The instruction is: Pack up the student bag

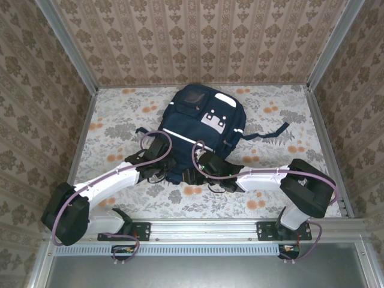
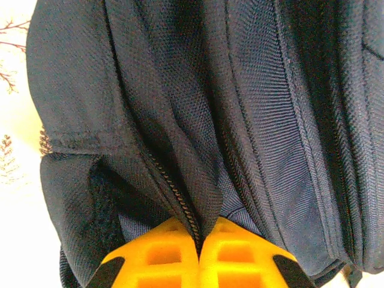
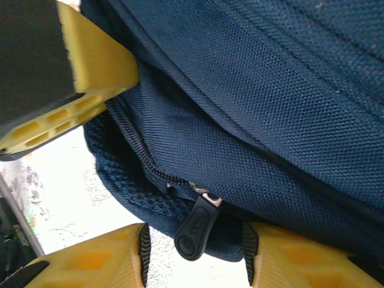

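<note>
Stretching lengthwise away from me, the student bag (image 1: 201,120) lay flat with its near end at both my grippers. My left gripper (image 2: 198,255) was clamped shut on a fold of the bag beside its zip. My right gripper (image 3: 195,264) was nearer the zipper pull (image 3: 195,231). Its jaws stood partly apart, the pull hanging between them, apparently untouched.
</note>
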`<state>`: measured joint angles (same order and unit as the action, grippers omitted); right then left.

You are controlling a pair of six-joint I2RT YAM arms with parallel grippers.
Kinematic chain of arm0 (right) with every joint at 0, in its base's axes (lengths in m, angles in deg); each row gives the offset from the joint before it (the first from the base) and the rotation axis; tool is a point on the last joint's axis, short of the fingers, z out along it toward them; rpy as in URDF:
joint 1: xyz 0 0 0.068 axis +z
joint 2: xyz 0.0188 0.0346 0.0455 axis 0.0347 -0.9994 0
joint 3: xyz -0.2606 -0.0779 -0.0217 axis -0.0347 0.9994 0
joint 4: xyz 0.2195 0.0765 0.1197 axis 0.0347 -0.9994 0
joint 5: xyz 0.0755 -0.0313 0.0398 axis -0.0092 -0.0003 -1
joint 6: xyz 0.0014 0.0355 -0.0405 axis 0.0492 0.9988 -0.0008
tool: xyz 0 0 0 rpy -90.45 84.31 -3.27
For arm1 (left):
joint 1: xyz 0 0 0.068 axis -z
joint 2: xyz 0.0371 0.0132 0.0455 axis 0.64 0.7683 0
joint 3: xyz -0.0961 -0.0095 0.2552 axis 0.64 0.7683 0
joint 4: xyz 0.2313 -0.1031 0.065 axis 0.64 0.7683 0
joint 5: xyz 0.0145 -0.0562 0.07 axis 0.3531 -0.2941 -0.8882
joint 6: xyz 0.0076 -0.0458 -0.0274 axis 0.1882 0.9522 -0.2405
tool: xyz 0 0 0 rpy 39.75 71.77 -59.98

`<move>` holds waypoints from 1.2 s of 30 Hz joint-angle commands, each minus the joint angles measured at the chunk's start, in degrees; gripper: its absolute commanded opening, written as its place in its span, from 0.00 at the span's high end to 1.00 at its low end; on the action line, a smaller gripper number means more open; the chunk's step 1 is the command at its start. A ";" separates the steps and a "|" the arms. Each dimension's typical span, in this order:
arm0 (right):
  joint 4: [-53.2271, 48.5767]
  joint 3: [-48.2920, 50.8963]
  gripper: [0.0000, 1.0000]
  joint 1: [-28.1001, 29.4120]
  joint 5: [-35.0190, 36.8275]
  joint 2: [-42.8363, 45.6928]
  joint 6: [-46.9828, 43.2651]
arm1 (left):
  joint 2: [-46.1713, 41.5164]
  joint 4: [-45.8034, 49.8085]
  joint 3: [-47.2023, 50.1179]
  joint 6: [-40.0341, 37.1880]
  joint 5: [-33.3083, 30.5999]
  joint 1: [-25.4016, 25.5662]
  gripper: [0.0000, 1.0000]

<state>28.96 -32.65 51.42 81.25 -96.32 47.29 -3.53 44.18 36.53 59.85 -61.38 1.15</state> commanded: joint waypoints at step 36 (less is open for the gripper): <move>-20.16 3.15 1.00 -6.22 18.21 6.01 -1.41 | -7.48 7.99 -1.72 -5.71 -4.95 -1.98 1.00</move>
<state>13.05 -31.34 48.03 94.14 -91.84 45.61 -8.36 47.57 36.14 55.98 -62.14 0.24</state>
